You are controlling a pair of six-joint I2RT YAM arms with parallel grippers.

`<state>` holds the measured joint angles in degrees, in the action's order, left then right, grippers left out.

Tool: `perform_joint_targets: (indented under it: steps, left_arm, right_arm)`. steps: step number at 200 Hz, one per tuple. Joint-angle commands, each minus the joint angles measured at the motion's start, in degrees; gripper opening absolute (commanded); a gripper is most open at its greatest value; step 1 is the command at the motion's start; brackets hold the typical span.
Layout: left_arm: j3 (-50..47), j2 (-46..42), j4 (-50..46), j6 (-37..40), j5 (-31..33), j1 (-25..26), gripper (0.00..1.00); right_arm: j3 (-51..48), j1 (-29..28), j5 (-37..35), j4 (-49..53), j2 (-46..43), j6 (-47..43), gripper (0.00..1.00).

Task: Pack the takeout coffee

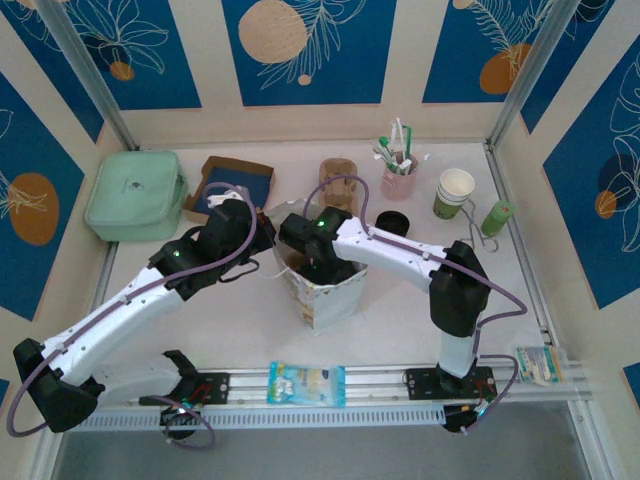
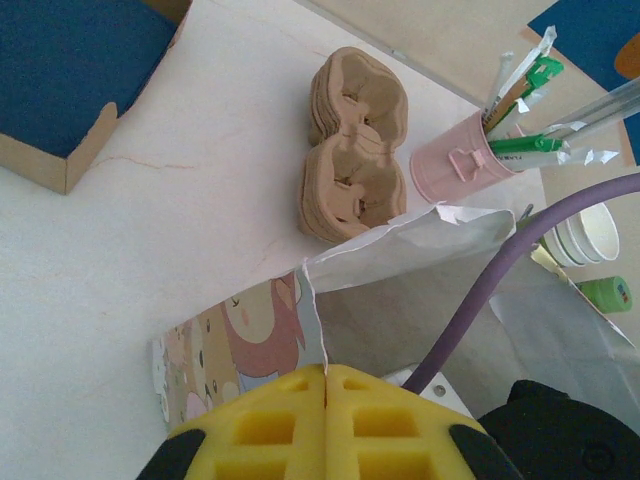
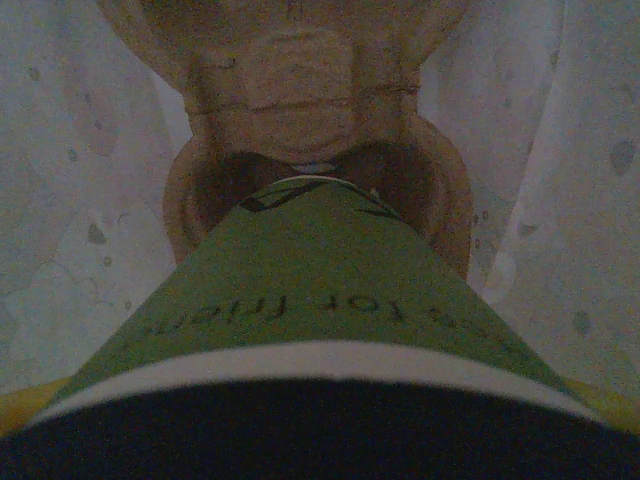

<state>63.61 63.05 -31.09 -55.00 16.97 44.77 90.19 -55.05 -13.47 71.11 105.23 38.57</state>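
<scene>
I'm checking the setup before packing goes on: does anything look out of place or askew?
A blue-and-white packet lies stranded on the front metal rail. The paper bag has a creased rim where the left gripper pinches it.

From above and behind we see the whole table [image 1: 250, 320]. Our left wrist view faces one o'clock, close over the bag [image 2: 400, 250], sharing the pink cup [image 1: 399, 182]; our right looks down inside it.
</scene>
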Motion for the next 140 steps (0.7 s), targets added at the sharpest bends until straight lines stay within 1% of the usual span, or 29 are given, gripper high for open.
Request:
perform_joint_targets:
  steps: [1,61,140]
  left_arm:
    - [-0.33,-1.26,-1.31,0.95,0.40,0.57,0.00]
    - [-0.57,-1.26,-0.81,0.86,-0.16,0.52,0.00]
    - [-0.79,-1.78,-0.37,1.34,0.04,0.58,0.00]
  right_arm:
    - [-0.68,-0.04,0.04,0.70,0.55,0.51,0.22]
    - [-2.77,-0.24,-0.11,-2.59,-0.29,0.46,0.22]
    - [-3.90,0.12,-0.32,-4.55,1.46,0.20,0.22]
